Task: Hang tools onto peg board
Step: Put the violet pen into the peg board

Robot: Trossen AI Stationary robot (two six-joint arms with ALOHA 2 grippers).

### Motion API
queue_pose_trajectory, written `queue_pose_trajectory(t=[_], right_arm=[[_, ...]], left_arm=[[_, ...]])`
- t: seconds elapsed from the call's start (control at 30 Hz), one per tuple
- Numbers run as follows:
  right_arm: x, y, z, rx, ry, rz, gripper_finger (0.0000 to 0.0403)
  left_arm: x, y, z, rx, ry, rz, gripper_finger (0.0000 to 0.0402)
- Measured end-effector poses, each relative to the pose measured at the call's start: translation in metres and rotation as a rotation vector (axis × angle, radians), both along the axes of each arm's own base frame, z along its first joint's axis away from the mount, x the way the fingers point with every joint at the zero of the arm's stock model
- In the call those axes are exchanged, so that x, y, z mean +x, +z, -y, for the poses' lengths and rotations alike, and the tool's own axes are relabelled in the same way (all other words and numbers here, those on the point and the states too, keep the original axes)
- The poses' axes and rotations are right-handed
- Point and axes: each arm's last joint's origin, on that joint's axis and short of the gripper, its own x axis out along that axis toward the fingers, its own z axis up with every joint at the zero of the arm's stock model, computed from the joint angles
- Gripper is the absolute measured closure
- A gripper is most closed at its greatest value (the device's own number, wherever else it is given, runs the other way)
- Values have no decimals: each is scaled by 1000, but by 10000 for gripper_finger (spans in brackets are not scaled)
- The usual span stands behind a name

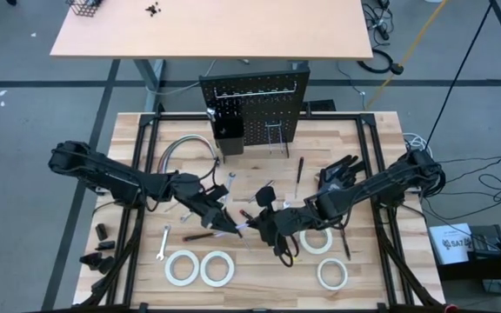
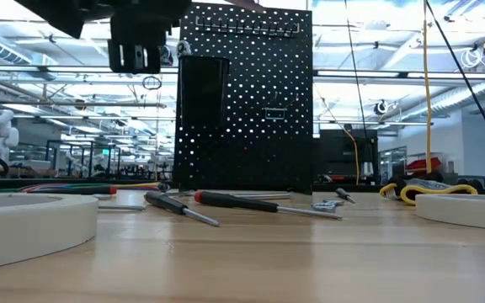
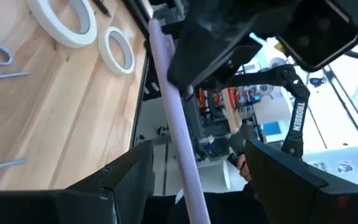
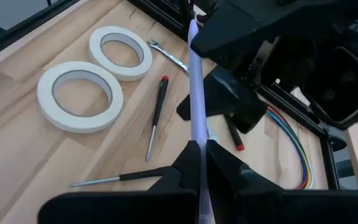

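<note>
The peg board (image 1: 255, 109) stands at the desk's (image 1: 364, 139) far edge. Two tape rolls (image 1: 200, 268) lie side by side at the near edge, left of a third tape roll (image 1: 333, 274).

The pale strip (image 4: 196, 106) runs off the right wrist picture's lower edge; what it is stays unclear. Both tape rolls (image 2: 23, 223) in the low view are cut off.

A robotics lab or workshop: a slatted wooden workbench (image 1: 364, 139) inside a black frame, loose cables (image 1: 494, 174) on grey floor. Behind the peg board (image 2: 244, 101) stretches an open industrial hall with ceiling strip lights (image 2: 57, 71) and more equipment.
</note>
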Motion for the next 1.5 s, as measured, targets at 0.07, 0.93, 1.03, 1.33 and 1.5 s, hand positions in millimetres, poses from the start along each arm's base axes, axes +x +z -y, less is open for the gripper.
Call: queue_pose_trajectory(t=[0.07,0.93,1.03,1.33,1.5], right_arm=[[1,0,1,-22,9,2,400],[5,-3,11,-17,36,-26,396],[6,-3,14,-26,35,-23,396],[11,-8,19,-25,38,-37,396],[14,-13,18,-23,39,-38,395]], left_arm=[[1,-1,0,4,1,4,146],[4,-8,-12,8,-36,-40,198],[4,-8,-12,7,-43,-40,198],[4,-8,-12,9,-46,-33,199],[4,-9,-12,13,-49,-44,218]])
